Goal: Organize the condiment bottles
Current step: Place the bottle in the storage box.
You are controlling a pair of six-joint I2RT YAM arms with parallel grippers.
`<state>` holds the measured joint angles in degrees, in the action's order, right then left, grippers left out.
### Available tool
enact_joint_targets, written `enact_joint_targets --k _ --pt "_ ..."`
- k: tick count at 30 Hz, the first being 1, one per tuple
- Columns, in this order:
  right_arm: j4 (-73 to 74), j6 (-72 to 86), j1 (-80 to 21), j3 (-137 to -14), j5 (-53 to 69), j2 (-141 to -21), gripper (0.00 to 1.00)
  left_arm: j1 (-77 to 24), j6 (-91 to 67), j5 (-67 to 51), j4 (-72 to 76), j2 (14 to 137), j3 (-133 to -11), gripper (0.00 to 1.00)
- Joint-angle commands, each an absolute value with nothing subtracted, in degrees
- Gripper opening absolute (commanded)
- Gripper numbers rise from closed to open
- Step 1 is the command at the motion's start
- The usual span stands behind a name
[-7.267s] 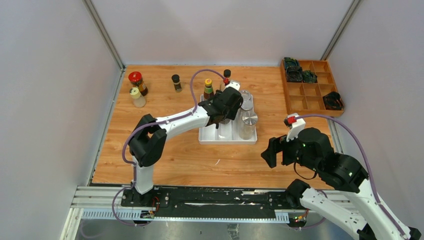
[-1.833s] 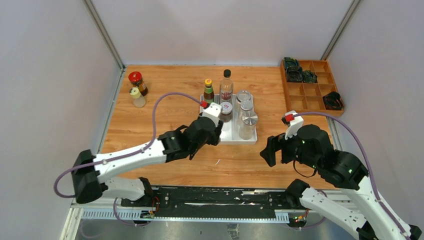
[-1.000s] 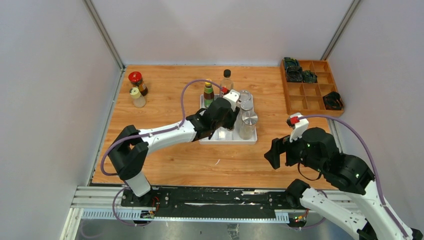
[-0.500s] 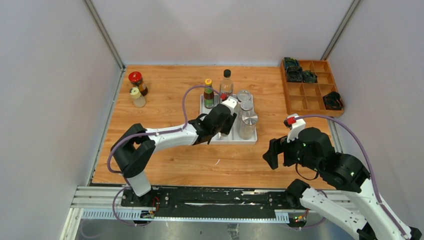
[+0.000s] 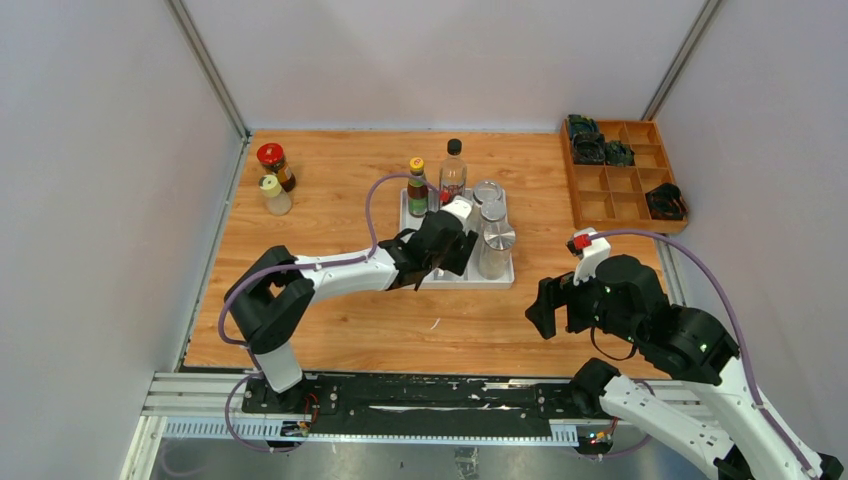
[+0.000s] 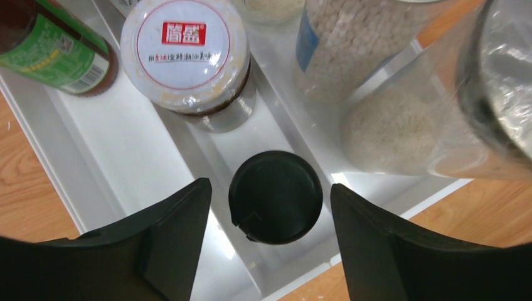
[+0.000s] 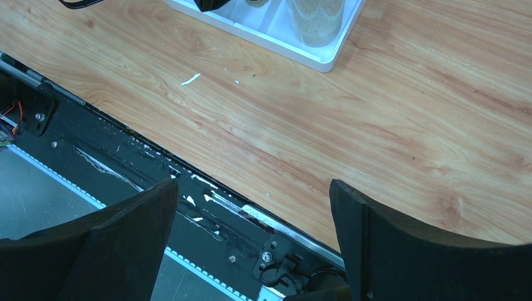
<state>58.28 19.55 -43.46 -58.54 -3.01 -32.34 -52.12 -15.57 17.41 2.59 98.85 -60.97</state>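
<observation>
A white tray [image 5: 470, 283] holds a yellow-capped green-labelled bottle [image 5: 417, 185], a tall black-capped bottle [image 5: 453, 165] and silver-lidded clear jars [image 5: 497, 238]. My left gripper [image 5: 447, 252] hangs over the tray's near end. In the left wrist view it is open [image 6: 270, 207], with a finger on each side of a small black-capped shaker [image 6: 275, 195] that stands in the tray [image 6: 138, 144], a gap on both sides. A white-lidded jar [image 6: 185, 53] stands just behind it. A red-lidded jar [image 5: 270, 160] and a pale shaker [image 5: 272, 192] stand far left. My right gripper [image 5: 537, 312] is open and empty.
A wooden compartment box [image 5: 625, 175] with dark green-black objects sits at the back right. The right wrist view shows bare wood [image 7: 389, 119], the tray's corner [image 7: 326, 63] and the black rail [image 7: 207, 207] at the table's near edge. Grey walls enclose three sides.
The small black-capped shaker left the table to the back left of the tray and now stands in the tray. My left gripper swung over the tray, then drew back slightly. The right arm barely moved.
</observation>
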Motion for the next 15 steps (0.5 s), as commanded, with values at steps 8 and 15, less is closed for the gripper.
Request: enact_joint_targets --k 8,15 --pt "58.3 19.9 -43.3 -57.6 -2.3 -31.3 0.96 -56.9 -20.3 26.5 -18.4 88.1 -63.5 0.81" --pt "57.5 19.6 -43.3 -57.4 -1.6 -31.6 0.96 -51.5 -22.3 33.9 -26.8 72.3 -62.3 1.00"
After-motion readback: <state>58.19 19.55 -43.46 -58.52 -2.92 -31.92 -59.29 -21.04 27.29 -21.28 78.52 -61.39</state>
